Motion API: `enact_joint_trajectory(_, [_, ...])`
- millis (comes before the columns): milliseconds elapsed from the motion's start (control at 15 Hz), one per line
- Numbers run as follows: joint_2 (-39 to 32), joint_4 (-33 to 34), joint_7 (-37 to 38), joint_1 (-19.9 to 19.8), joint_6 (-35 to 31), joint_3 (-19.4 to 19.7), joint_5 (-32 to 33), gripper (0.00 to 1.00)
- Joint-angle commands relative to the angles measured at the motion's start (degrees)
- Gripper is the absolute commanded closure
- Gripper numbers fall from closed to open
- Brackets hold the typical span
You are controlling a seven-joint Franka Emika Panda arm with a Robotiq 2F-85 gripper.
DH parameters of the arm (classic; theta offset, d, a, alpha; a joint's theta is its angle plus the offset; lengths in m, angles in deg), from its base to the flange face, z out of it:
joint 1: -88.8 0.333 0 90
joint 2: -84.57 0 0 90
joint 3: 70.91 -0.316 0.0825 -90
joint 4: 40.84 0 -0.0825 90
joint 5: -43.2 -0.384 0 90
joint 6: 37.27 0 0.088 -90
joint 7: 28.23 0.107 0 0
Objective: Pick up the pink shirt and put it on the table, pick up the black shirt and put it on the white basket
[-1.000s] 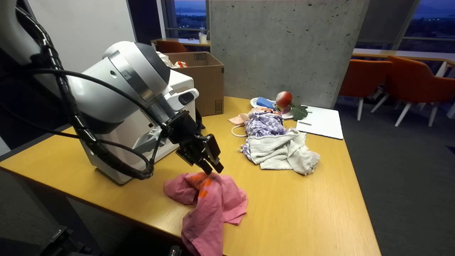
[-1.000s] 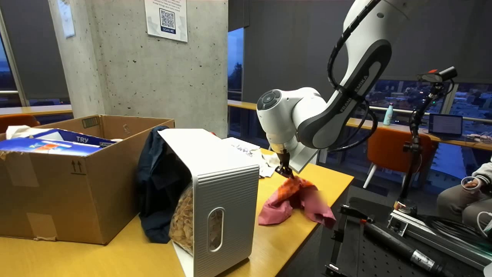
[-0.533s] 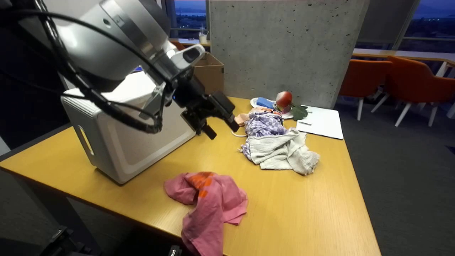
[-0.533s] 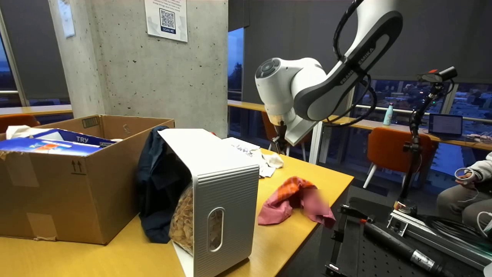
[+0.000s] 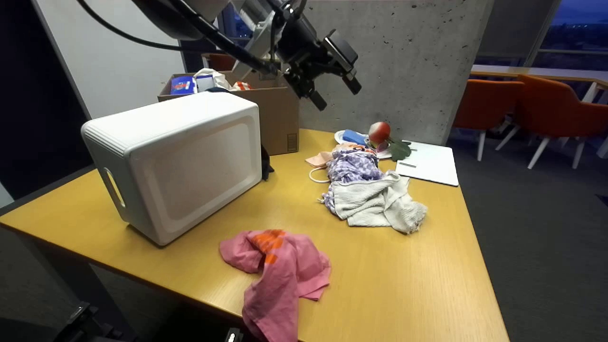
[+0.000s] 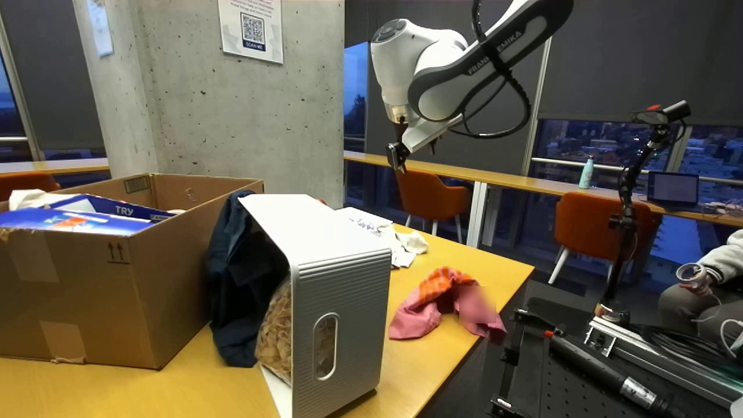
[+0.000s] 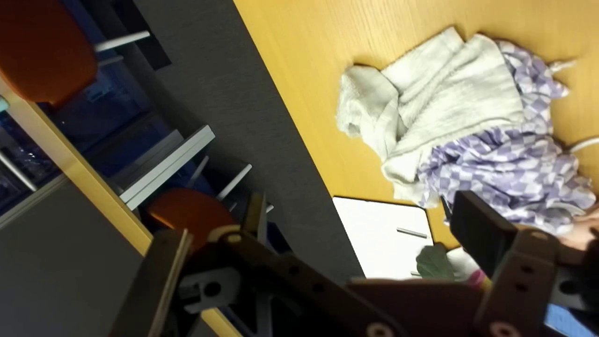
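The table [image 5: 394,280] is showing smooth, faintly glossy wood. The pink shirt [image 5: 281,280] is looking like matt fabric, the pale cloth [image 7: 449,100] rough-woven. The white basket [image 6: 355,299] is looking like smooth plastic, ribbed on one end. The pillar [image 5: 394,61] is showing pitted, matt concrete.

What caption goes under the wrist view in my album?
Claw wide open and empty, a white cloth and a purple checked cloth crumpled together on the table.
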Motion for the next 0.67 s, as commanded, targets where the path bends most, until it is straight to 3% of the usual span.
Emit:
enact_joint_trajectory(0, [-8.36,14.54,-4.02,-0.55,1.42,-0.46,-6.79,0.00])
enact_joint_trajectory(600, [-22.77,42.89,-15.56,1.47,1.13,-1.14,-25.74,0.00])
